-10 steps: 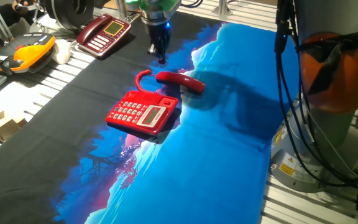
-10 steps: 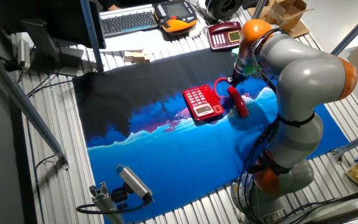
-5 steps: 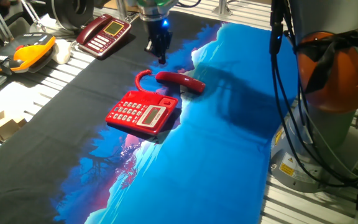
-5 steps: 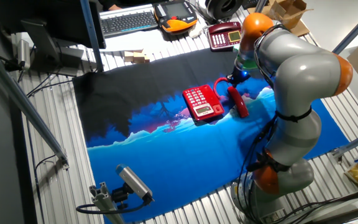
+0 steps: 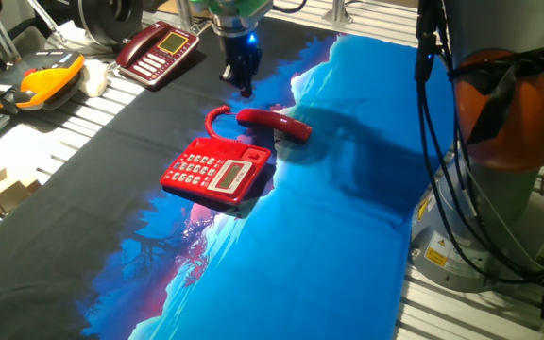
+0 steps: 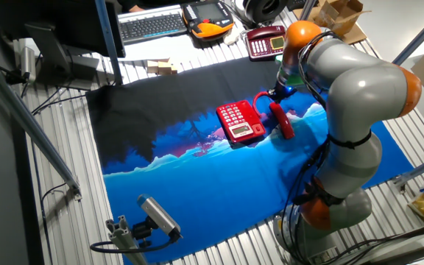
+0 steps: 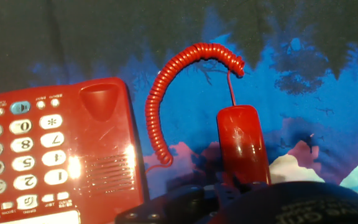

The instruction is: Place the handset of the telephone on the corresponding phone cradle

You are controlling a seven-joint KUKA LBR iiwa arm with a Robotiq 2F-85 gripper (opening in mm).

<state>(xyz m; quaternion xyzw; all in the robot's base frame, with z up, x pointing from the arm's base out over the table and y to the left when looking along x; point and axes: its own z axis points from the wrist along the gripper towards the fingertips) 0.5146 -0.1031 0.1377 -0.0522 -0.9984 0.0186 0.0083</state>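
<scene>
The bright red telephone [image 5: 217,170] with white buttons and a grey display lies on the cloth, and its cradle [image 5: 246,154] is empty. The red handset [image 5: 272,123] lies on the cloth just beyond it, joined to it by a curly red cord [image 5: 217,121]. My gripper [image 5: 245,90] hangs just behind the handset's cord end, holding nothing. The other fixed view shows the gripper [image 6: 280,94] over the handset's far end [image 6: 282,120], beside the telephone [image 6: 240,121]. In the hand view the handset [image 7: 241,143] lies below centre, with the telephone [image 7: 55,155] to the left. My fingers do not show clearly.
A darker maroon phone [image 5: 159,49] with a yellowish screen lies at the cloth's far corner. An orange and black pendant [image 5: 50,80], a keyboard [image 6: 153,26] and cardboard boxes [image 6: 341,18] sit beyond the cloth. The arm's base [image 5: 499,142] stands on the right.
The gripper stays almost in the same place above the handset's cord end. The arm's upper links swayed slightly and came back. The handset and the telephone have not moved.
</scene>
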